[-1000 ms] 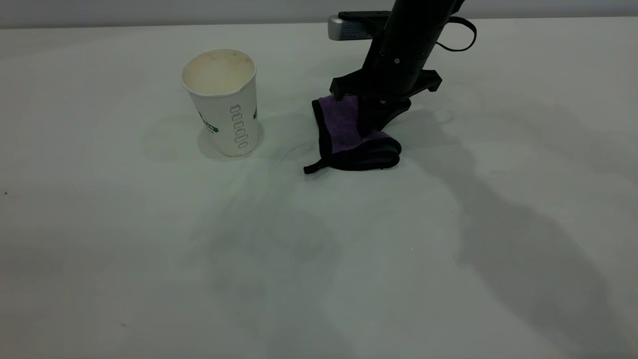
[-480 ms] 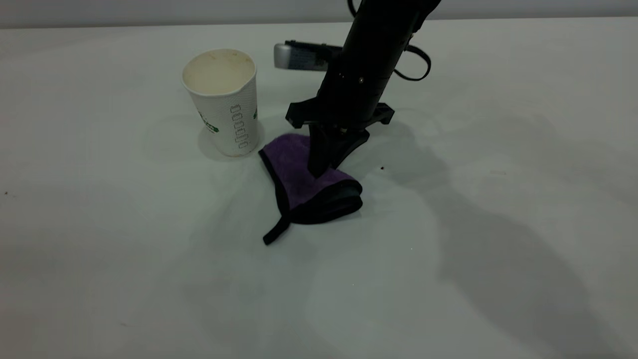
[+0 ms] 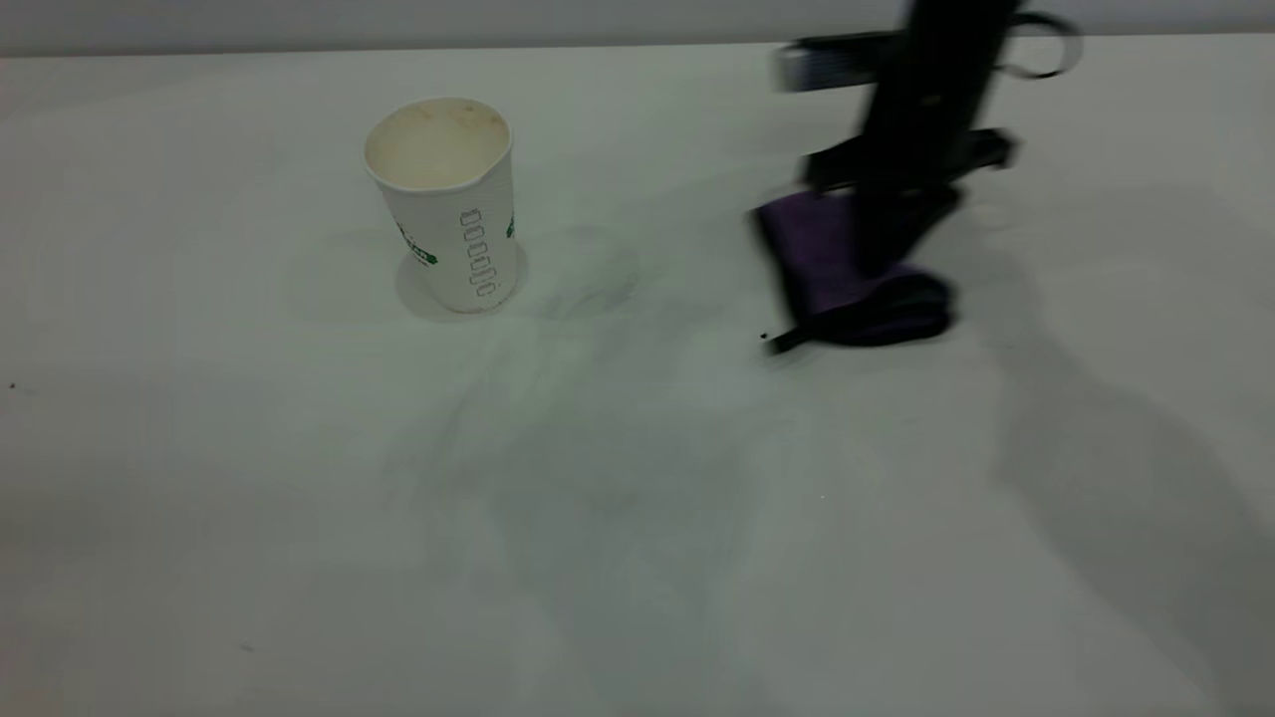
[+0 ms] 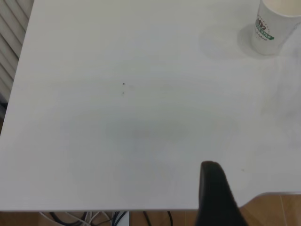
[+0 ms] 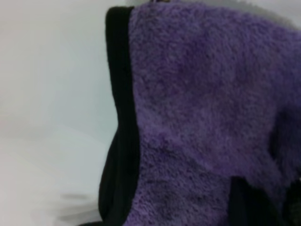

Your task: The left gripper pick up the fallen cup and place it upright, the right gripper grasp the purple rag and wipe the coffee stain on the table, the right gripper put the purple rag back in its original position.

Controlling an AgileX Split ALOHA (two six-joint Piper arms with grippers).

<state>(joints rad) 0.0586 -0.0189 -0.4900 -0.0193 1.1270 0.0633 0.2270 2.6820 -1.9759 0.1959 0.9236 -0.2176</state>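
Observation:
The white paper cup (image 3: 444, 204) with its green band stands upright at the left middle of the table (image 3: 299, 518); it also shows in the left wrist view (image 4: 275, 24). My right gripper (image 3: 881, 261) is shut on the purple rag (image 3: 822, 261) and presses it onto the table at the right, well away from the cup. The rag's black loop tab trails toward the front left. The rag fills the right wrist view (image 5: 202, 113), with my right gripper (image 5: 263, 202) on it. No coffee stain shows. My left gripper (image 4: 214, 190) hangs near the table's edge, far from the cup.
Faint grey smears (image 3: 588, 289) mark the table between the cup and the rag. A tiny dark speck (image 3: 764, 337) lies by the rag's tab. The table's edge, a wood floor (image 4: 277, 209) and cables show in the left wrist view.
My right gripper has swept the rag from near the cup toward the front, then far to the right and back. The cup has not moved.

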